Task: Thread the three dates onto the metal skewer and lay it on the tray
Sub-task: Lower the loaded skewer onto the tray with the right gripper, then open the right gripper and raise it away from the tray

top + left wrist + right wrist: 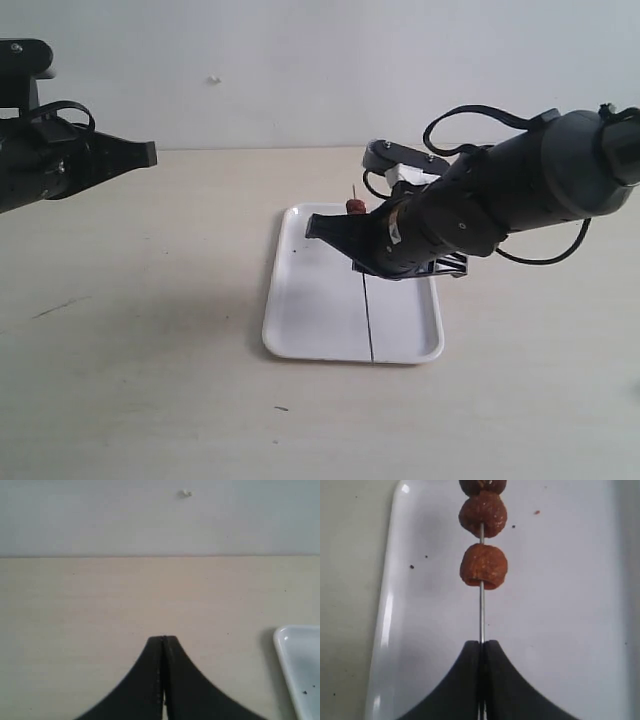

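Observation:
My right gripper (314,226) (481,643) is shut on the metal skewer (481,615) over the white tray (300,320) (560,605). The three dates are threaded on the skewer beyond the fingertips. One date (484,566) sits alone, and a second date (483,514) touches a third date (482,485) at the frame edge. In the exterior view the skewer (369,320) runs across the tray to its front rim, and only one date (355,207) shows behind the arm. My left gripper (150,152) (163,639) is shut and empty, far left above the table.
The tray carries a few dark specks (412,567) and one red crumb (537,512). A corner of the tray (300,665) shows in the left wrist view. The pale wooden table (150,350) ends at a white wall (300,70).

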Robot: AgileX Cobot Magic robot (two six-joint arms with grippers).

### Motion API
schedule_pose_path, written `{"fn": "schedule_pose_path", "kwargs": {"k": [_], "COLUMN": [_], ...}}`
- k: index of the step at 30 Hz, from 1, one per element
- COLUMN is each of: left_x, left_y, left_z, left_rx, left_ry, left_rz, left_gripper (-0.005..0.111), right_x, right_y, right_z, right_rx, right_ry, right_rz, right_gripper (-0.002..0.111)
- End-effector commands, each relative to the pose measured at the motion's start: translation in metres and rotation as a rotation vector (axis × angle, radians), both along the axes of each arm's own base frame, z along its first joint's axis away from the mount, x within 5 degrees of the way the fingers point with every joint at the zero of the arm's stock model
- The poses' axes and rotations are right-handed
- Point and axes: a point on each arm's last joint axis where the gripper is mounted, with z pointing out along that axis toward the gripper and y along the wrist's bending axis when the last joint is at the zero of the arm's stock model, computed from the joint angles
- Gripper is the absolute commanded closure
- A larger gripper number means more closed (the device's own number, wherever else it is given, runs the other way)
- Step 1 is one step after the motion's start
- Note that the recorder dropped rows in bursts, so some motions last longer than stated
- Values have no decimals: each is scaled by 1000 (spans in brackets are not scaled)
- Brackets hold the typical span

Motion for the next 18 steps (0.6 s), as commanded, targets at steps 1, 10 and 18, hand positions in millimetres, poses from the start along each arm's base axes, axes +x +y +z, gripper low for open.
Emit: {"fn": "schedule_pose_path", "kwargs": {"k": [1, 10, 18], "left_x": [-2, -2, -2], "left_y": [-1, -1, -1], "left_z": [3, 3, 3], "left_rx": [-16, -16, -22], "left_ry": [-11, -11, -7], "left_rz": [9, 9, 9], "left_gripper": [107, 107, 107], "right_x": [0, 3, 2], "right_y": [2, 5, 2], "right_z": [-11, -21, -15], "right_rx": [-10, 3, -21], "right_ry": [14, 2, 1], "right_rz": [14, 35, 43], "right_gripper": [108, 82, 62]}}
